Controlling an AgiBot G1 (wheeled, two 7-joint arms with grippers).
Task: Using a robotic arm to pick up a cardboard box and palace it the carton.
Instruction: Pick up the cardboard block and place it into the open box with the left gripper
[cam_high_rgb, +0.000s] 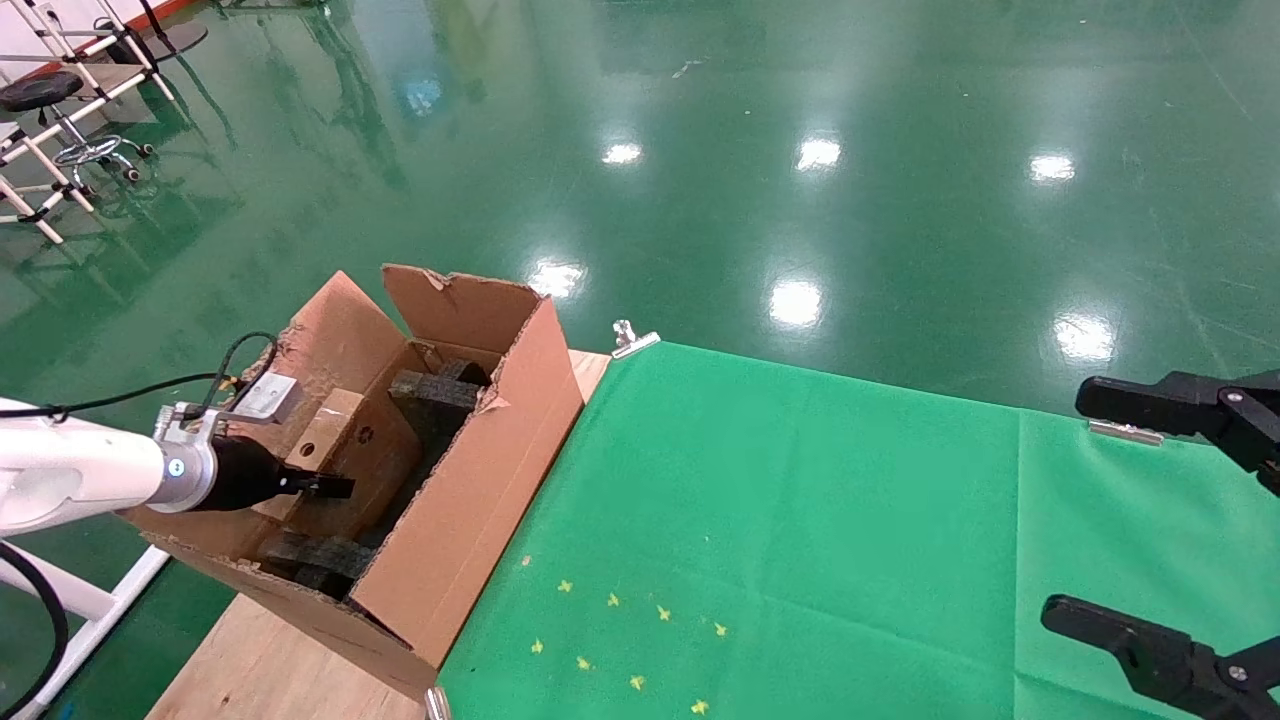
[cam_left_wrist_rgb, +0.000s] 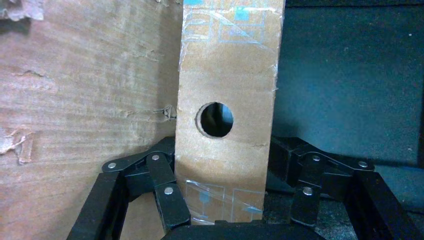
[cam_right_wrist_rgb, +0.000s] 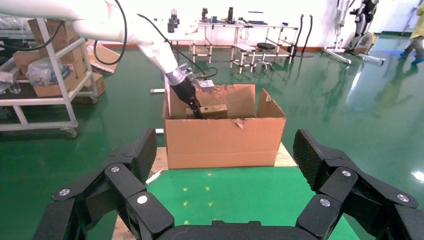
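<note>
1. Left hand (cam_high_rgb: 335, 487) reaches into the carton (cam_high_rgb: 470, 480) from its left side and is clamped on the cardboard box (cam_high_rgb: 345, 440).
2. In the left wrist view its fingers (cam_left_wrist_rgb: 167, 197) press both long sides of the cardboard box, round hole facing the camera.
3. The cardboard box sits inside the carton, between black foam blocks (cam_high_rgb: 435, 395).
4. The carton rests on the worktop (cam_high_rgb: 270, 670), at the left edge of the green cloth (cam_high_rgb: 800, 520).
5. Right hand (cam_right_wrist_rgb: 225, 165) hangs wide open over the cloth, well apart from the carton.
</note>
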